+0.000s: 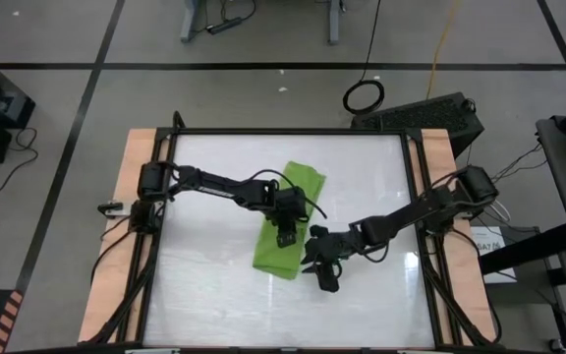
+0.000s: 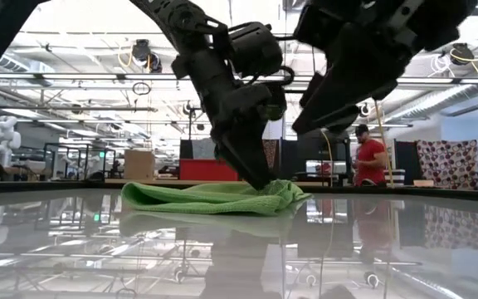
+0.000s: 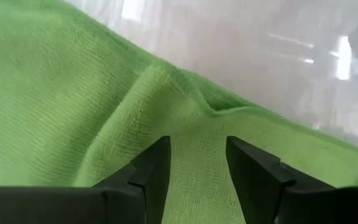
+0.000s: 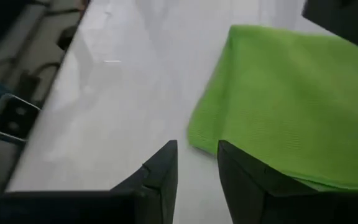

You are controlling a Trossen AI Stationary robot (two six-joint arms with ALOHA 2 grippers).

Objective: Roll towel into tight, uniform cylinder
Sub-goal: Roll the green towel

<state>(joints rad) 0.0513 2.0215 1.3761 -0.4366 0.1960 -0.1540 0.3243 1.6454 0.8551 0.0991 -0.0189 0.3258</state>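
Towel-rolling task, mid-manipulation. The towel (image 1: 288,221) lies near the middle of the table (image 1: 214,295) as a long, folded green strip running obliquely across the white surface; in the low view it sits flat and low, with no cylinder formed yet.

The left gripper (image 1: 285,234) stands on the towel, tips down into the cloth near its edge. In the left wrist view its fingers (image 3: 157,165) are parted with green cloth between them and a raised fold just ahead — the jaws are spread over the fabric rather than pinched shut on it, seemingly to pin the strip in place or to gather an edge for the first turn.

The right gripper (image 1: 320,258) hovers just beside the towel's near end, clear of the table. Its fingers (image 4: 163,168) stand a narrow gap apart and hold nothing; the towel's corner lies just ahead of them in the right wrist view. This placement suggests it is lining up to take that end while the left arm anchors the cloth.

A person (image 2: 370,158) stands in the room well behind the table, taking no part.

Judgement: the roll has not begun — the next move calls for a clean grip on the end edge, and a slack first turn would spoil the cylinder's tightness.
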